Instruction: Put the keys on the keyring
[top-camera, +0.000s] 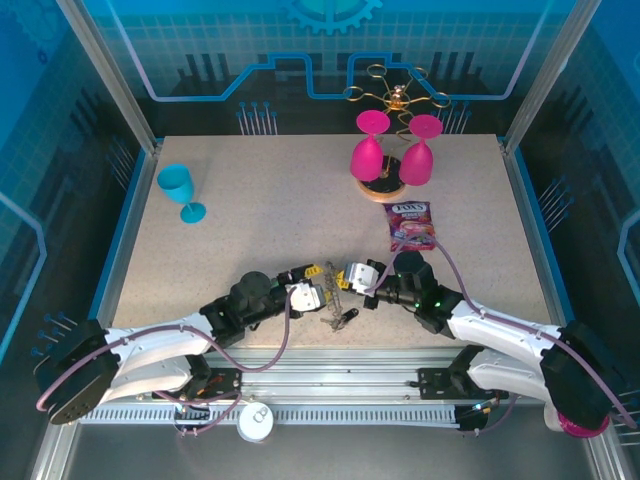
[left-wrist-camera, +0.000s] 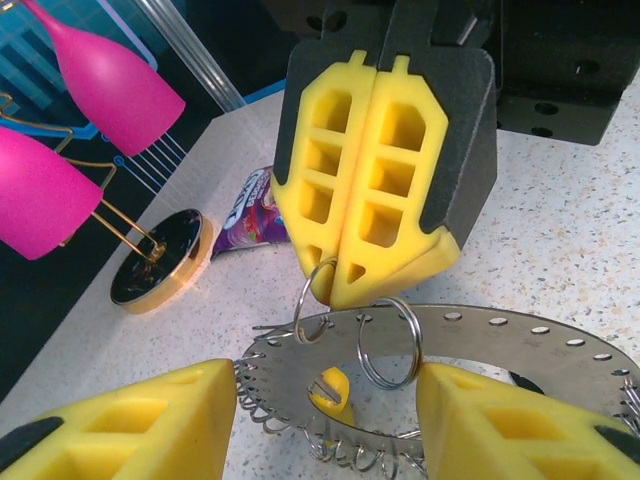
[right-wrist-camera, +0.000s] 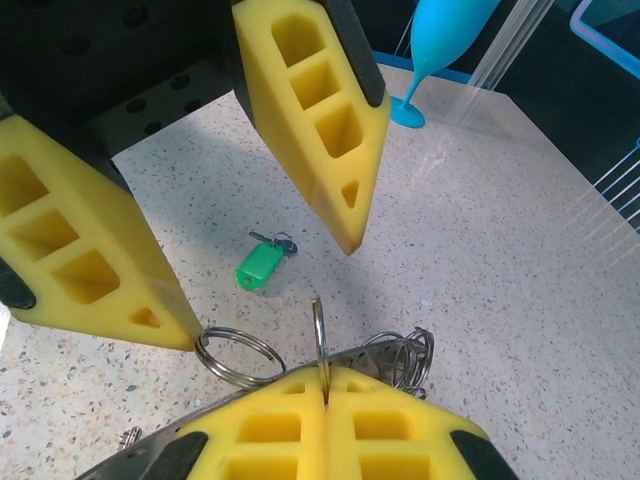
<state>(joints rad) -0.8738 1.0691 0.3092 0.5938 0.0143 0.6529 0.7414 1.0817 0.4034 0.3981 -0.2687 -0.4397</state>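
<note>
The keyring (left-wrist-camera: 480, 335) is a flat metal hoop with holes and small wire links, held up over the table near the front edge (top-camera: 334, 298). My right gripper (right-wrist-camera: 322, 375) is shut on one upright split ring (right-wrist-camera: 318, 325) of the hoop; the left wrist view shows it from the front (left-wrist-camera: 330, 290). My left gripper (left-wrist-camera: 328, 380) is open, its fingers both on the same side of the hoop, and the right pad (left-wrist-camera: 500, 420) touches another split ring (left-wrist-camera: 390, 340). A yellow key head (left-wrist-camera: 335, 388) shows through the hoop. A green-tagged key (right-wrist-camera: 260, 267) lies loose on the table. More dark keys (top-camera: 342, 319) lie by the hoop.
Two pink glasses hang upside down on a gold wire stand (top-camera: 395, 150) at the back. A blue glass (top-camera: 180, 188) stands at the back left. A candy packet (top-camera: 411, 224) lies just behind the right arm. The table's front edge is close to both grippers.
</note>
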